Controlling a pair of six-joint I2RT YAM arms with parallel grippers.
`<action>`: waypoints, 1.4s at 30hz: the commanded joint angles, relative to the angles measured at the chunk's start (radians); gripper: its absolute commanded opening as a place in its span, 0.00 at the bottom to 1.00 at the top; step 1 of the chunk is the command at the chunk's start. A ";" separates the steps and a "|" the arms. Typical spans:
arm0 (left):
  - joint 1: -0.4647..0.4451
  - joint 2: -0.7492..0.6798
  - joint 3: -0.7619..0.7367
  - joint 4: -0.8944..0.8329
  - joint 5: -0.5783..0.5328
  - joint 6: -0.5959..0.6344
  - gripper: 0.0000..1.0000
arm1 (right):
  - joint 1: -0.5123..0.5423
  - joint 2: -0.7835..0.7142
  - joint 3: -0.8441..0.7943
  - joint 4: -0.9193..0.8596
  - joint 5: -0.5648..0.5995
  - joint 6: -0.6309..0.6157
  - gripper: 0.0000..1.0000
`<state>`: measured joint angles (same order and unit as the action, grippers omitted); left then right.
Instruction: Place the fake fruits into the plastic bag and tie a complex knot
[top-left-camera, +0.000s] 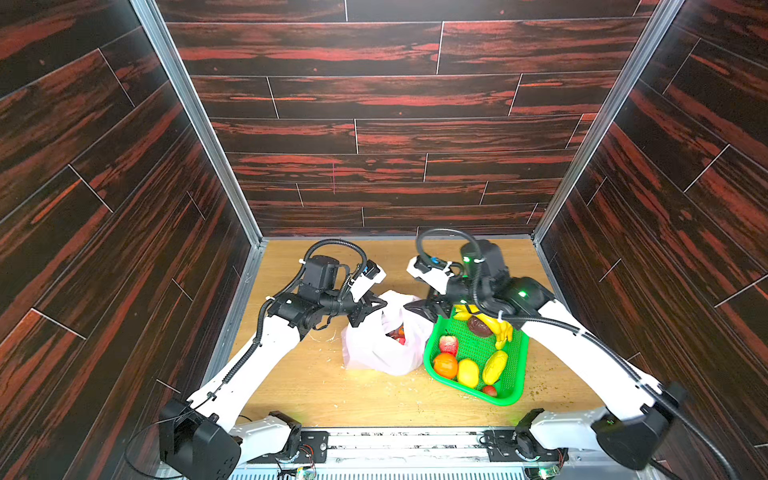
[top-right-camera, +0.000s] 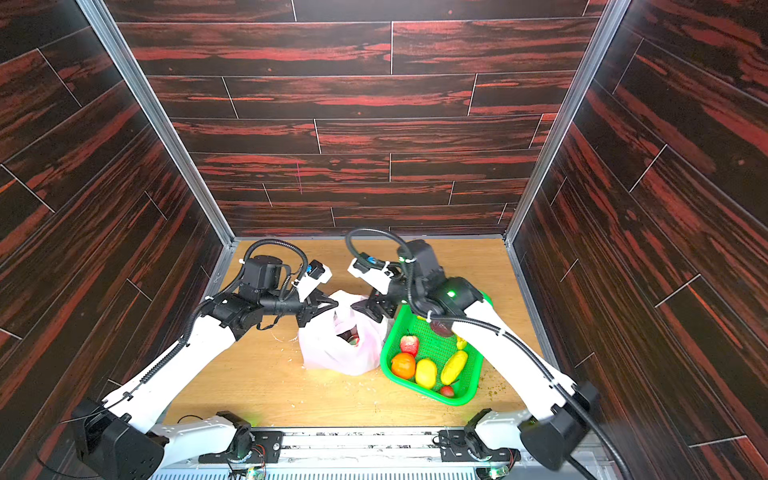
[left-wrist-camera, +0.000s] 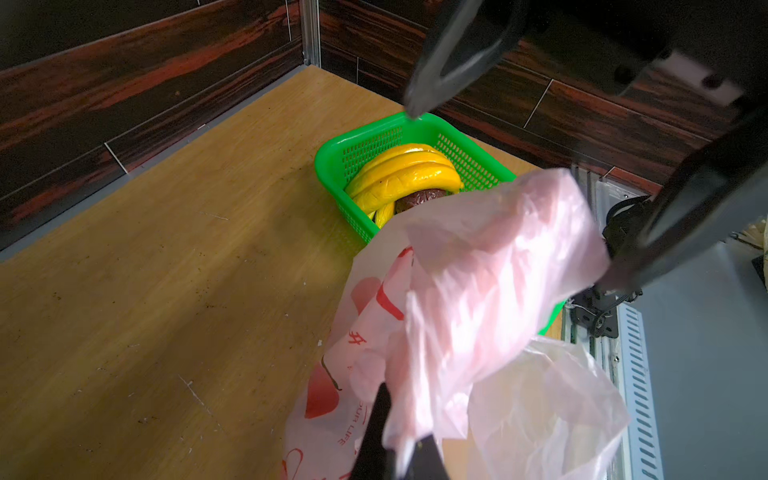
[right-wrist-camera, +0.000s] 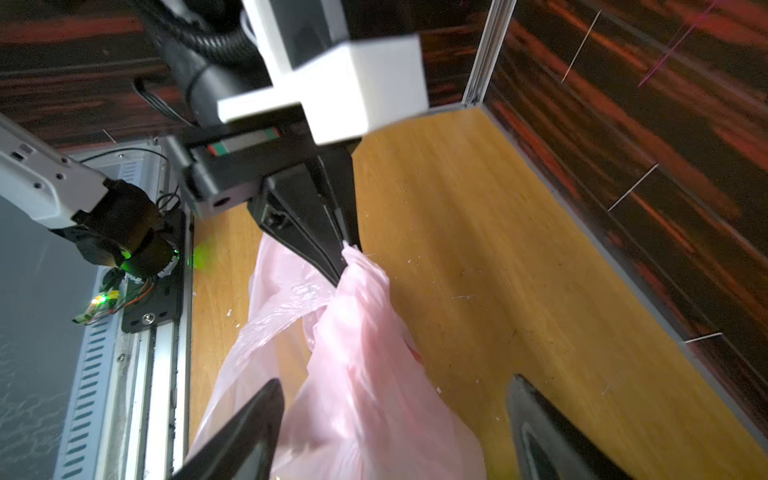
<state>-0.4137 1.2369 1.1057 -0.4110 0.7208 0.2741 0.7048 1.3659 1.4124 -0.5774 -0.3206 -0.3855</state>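
The plastic bag (top-left-camera: 380, 353) (top-right-camera: 338, 355), pale pink with red prints, slumps mid-table with a red fruit (top-left-camera: 400, 333) in its mouth. My left gripper (top-left-camera: 383, 306) (top-right-camera: 333, 306) (left-wrist-camera: 399, 449) is shut on a pink handle strip (left-wrist-camera: 478, 291), also seen in the right wrist view, left gripper (right-wrist-camera: 345, 251). My right gripper (top-left-camera: 409, 308) (top-right-camera: 356, 306) (right-wrist-camera: 395, 384) stands open, its fingers either side of the bag (right-wrist-camera: 365, 340). Fake fruits lie in the green basket (top-left-camera: 517, 374): banana bunch (top-left-camera: 500, 330), orange (top-left-camera: 445, 365), lemon (top-left-camera: 468, 372), strawberry (top-left-camera: 449, 344). A knot is out of view.
The green basket (top-right-camera: 471, 392) stands right of the bag, under my right arm, touching the bag's side. Dark wood-pattern walls close in the wooden table (top-left-camera: 316, 386) on three sides. A metal rail (top-left-camera: 407, 440) runs along the front edge. Crumbs dot the table.
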 joint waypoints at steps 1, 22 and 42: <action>0.003 -0.033 -0.019 0.028 0.006 0.033 0.00 | 0.011 0.047 0.025 -0.070 0.003 -0.036 0.85; 0.003 -0.056 -0.043 0.070 0.009 0.043 0.00 | 0.040 0.186 0.020 0.050 -0.139 0.034 0.50; 0.003 -0.060 -0.041 0.059 -0.026 0.047 0.00 | 0.040 0.082 -0.024 0.047 -0.058 0.020 0.65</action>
<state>-0.4107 1.2087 1.0748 -0.3649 0.6945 0.2924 0.7361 1.5146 1.4017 -0.4896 -0.3912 -0.3317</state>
